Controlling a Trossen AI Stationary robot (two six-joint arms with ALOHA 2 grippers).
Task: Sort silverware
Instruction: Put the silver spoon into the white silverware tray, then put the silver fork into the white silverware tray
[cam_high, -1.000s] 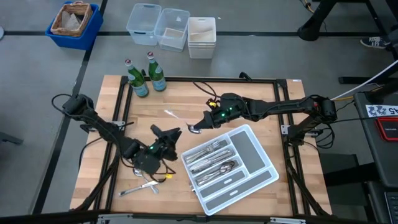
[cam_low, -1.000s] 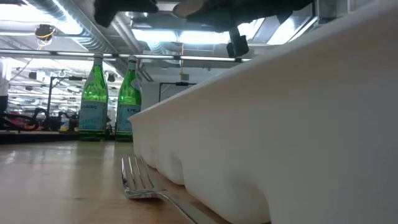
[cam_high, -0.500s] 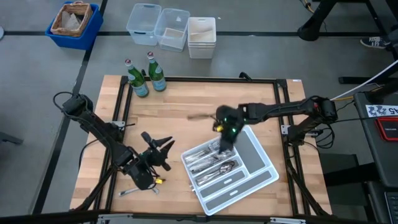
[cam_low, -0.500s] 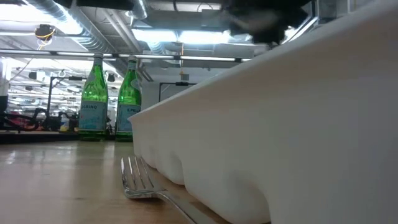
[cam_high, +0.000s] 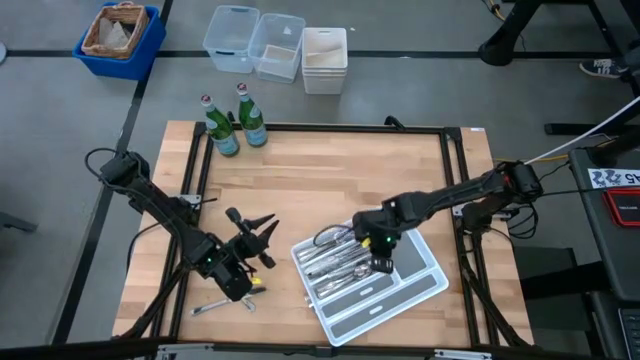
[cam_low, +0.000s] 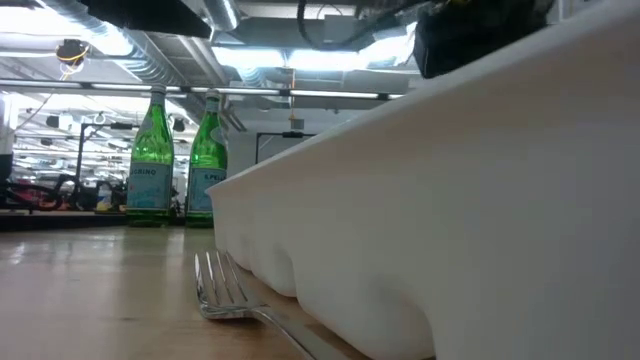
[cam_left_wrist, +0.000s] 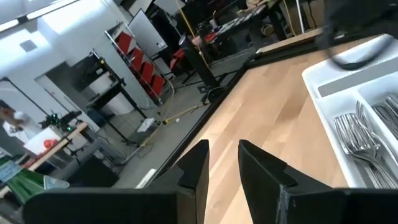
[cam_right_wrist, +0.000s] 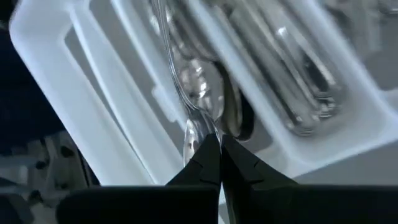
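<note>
Right pincer (cam_high: 378, 262) has swung from bench centre to over the white tray (cam_high: 425, 290), pinching a spoon (cam_right_wrist: 198, 102) by its bowl end.
Left pincer (cam_high: 256, 232), spread, hovers at 8 o'clock near loose silverware (cam_high: 222, 303). Pieces look light, stiff, slippery; grip mid-handle.

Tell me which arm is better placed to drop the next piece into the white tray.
Right. Its end effector hangs over the white divided plastic tray, shut on a shiny metal spoon; the left end effector waits open over bare wood.
</note>
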